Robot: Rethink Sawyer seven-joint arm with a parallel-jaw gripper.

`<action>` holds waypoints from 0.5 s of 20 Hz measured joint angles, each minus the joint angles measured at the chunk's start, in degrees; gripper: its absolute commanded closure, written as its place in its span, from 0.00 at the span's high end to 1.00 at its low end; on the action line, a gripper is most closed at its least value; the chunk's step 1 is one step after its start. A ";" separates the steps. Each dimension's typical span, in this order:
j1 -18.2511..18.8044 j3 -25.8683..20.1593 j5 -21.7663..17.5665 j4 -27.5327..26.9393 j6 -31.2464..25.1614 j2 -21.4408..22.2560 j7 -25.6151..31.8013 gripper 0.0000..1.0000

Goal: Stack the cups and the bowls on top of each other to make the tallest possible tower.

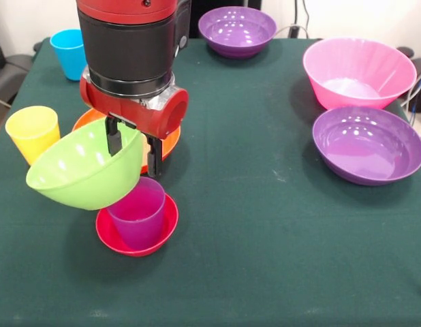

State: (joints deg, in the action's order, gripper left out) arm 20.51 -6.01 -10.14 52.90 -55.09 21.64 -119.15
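Placement step: my pincer (134, 151) is open astride the rim of the glossy lime-green plastic bowl (84, 174), tilted, near left, over the purple plastic cup (137, 212) standing in the small red bowl (134, 235). Next: level, centre, lower.

red-and-black arm (132, 51), black pincer (133, 146)

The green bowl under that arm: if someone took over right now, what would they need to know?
Gripper: open astride the green bowl's rim, with it tilted above the table.
Tower so far: purple cup standing in the red bowl.
Loose: yellow cup, blue cup, orange bowl, pink bowl, two purple bowls.
Left: set the green bowl on the cup, then add the rest.
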 measured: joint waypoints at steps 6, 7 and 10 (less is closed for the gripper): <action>0.01 -0.11 -0.20 0.00 0.00 0.04 0.00 1.00; 0.02 -0.18 -0.31 0.01 -0.01 0.04 0.00 0.00; 0.02 -0.21 -0.32 0.01 0.01 0.04 0.00 0.00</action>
State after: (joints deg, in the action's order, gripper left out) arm 20.53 -6.22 -10.46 52.91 -55.08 21.68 -119.15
